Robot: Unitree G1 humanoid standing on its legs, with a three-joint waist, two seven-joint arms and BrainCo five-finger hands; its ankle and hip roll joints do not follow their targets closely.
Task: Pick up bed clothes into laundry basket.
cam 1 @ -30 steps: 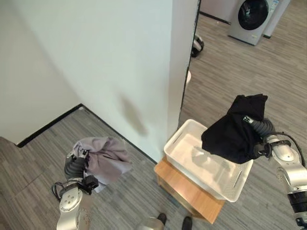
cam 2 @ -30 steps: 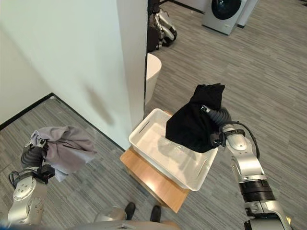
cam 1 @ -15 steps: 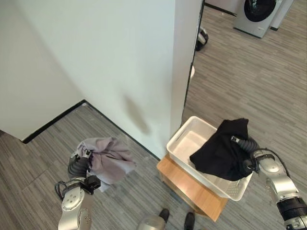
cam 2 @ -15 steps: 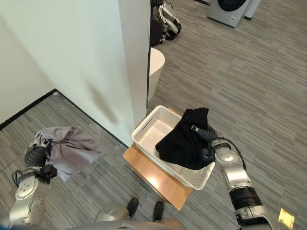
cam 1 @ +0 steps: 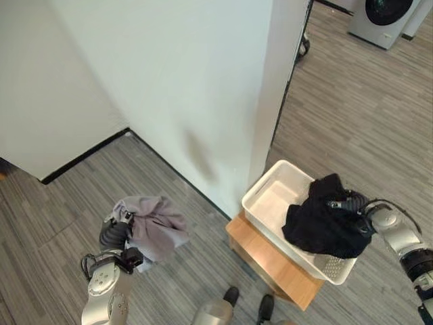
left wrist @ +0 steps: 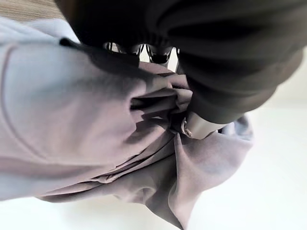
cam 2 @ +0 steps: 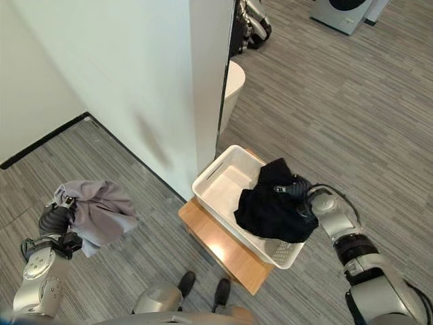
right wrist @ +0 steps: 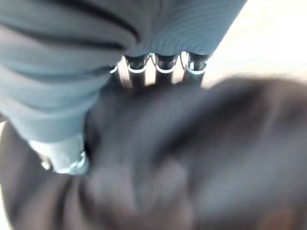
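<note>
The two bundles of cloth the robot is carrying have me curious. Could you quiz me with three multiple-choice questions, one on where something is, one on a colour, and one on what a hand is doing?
1. Where is the black garment?
A. On the floor
B. In the white basket
C. Against the wall

2. What colour is the cloth in the left hand?
A. Red
B. Light grey-lilac
C. Green

3. What is the right hand doing?
A. Gripping the black garment
B. Hanging empty
C. Pressing the wall

Answers: 1 B, it lies over the basket's rim on the wooden stand. 2 B, the pale bundle is held above the floor. 3 A, its fingers sink into the dark cloth.
</note>
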